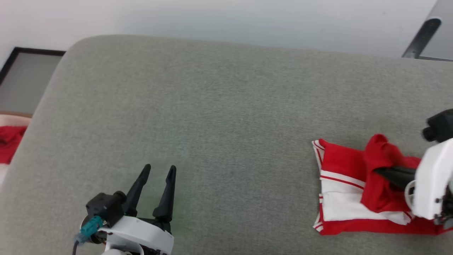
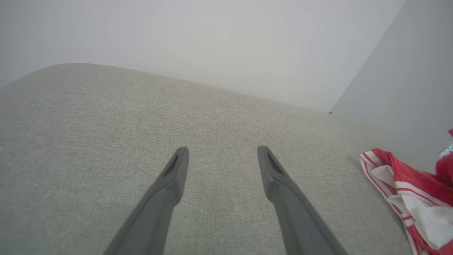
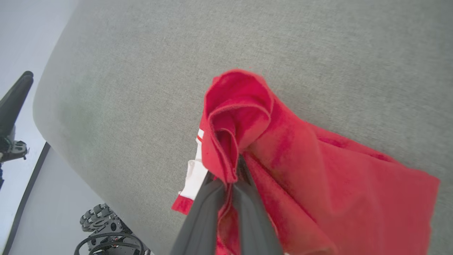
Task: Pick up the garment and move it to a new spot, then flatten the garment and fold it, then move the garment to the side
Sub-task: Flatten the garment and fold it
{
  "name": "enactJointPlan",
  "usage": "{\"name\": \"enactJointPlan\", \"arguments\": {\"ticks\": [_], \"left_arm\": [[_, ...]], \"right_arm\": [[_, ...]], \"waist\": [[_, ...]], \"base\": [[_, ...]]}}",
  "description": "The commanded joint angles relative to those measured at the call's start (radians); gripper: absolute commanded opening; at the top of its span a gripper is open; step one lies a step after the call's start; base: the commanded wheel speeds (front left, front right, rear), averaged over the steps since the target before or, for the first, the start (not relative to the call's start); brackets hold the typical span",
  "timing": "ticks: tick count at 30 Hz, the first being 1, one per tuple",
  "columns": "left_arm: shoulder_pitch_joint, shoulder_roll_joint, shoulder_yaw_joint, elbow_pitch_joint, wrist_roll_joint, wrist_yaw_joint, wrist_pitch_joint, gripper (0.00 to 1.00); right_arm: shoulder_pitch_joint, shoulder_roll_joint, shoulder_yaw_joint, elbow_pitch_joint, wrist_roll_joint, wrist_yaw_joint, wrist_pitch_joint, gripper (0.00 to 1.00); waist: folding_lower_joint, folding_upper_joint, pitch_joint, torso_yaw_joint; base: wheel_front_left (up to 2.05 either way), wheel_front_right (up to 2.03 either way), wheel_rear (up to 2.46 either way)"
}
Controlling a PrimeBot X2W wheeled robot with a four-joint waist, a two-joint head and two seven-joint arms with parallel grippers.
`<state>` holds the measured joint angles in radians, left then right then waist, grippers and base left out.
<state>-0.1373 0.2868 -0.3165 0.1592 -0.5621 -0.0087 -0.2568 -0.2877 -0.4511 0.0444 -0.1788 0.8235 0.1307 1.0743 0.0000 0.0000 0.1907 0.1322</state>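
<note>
Bunched red garment (image 1: 341, 163) with white striped panels, pinched by right gripper (image 3: 233, 174); left gripper (image 1: 160, 169) gapes empty.

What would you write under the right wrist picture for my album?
The right gripper pinches a bunched fold of the red garment on the grey cushion.

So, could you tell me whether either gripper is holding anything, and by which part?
The right gripper is shut on a bunched red fold of the garment; the left gripper is open, holding nothing.
</note>
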Motion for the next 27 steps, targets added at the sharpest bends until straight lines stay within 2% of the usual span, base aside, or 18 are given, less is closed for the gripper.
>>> {"name": "enactJointPlan", "arguments": {"ticks": [1,8,9,11,12,19,23,27], "left_arm": [[0.000,-0.001,0.004,0.002,0.001,-0.002,-0.006,1.00],[-0.003,-0.014,0.011,0.018,0.008,-0.011,-0.007,1.00],[-0.002,-0.015,0.013,0.020,0.008,-0.013,-0.008,1.00],[0.003,-0.015,0.017,0.023,0.009,-0.016,-0.008,1.00],[0.007,-0.014,0.020,0.023,0.008,-0.016,-0.009,1.00],[0.017,-0.004,0.037,0.016,0.016,-0.018,-0.008,1.00],[0.010,0.000,0.036,0.014,0.017,-0.022,-0.008,1.00],[-0.002,0.005,0.029,0.024,0.016,-0.028,-0.001,1.00]], "right_arm": [[-0.011,0.007,0.008,0.005,-0.014,0.000,-0.003,0.00],[-0.013,0.018,0.080,0.061,-0.009,0.000,-0.029,0.00],[-0.013,0.017,0.084,0.065,-0.009,0.000,-0.036,0.05],[-0.015,0.015,0.089,0.070,-0.006,0.000,-0.058,0.86],[-0.016,0.017,0.093,0.072,0.000,0.000,-0.068,1.00],[-0.031,-0.004,0.115,0.054,0.037,0.000,-0.134,1.00],[-0.034,-0.033,0.108,0.057,0.048,0.000,-0.209,1.00],[-0.032,-0.069,0.084,0.098,0.011,0.000,-0.314,1.00]], "waist": [[0.0000,0.0000,0.003,0.016],[0.0000,0.0000,-0.003,0.051],[0.0000,0.0000,-0.005,0.053],[0.0000,0.0000,-0.010,0.054],[0.0000,0.0000,-0.014,0.053],[0.0000,0.0000,-0.044,0.018],[0.0000,0.0000,-0.067,-0.012],[0.0000,0.0000,-0.092,-0.041]], "base": [[0.00,0.00,0.00],[0.00,0.00,0.00],[0.00,0.00,0.00],[0.00,0.00,0.00],[0.00,0.00,0.00],[0.00,0.00,0.00],[0.00,0.00,0.00],[0.00,0.00,0.00]]}}
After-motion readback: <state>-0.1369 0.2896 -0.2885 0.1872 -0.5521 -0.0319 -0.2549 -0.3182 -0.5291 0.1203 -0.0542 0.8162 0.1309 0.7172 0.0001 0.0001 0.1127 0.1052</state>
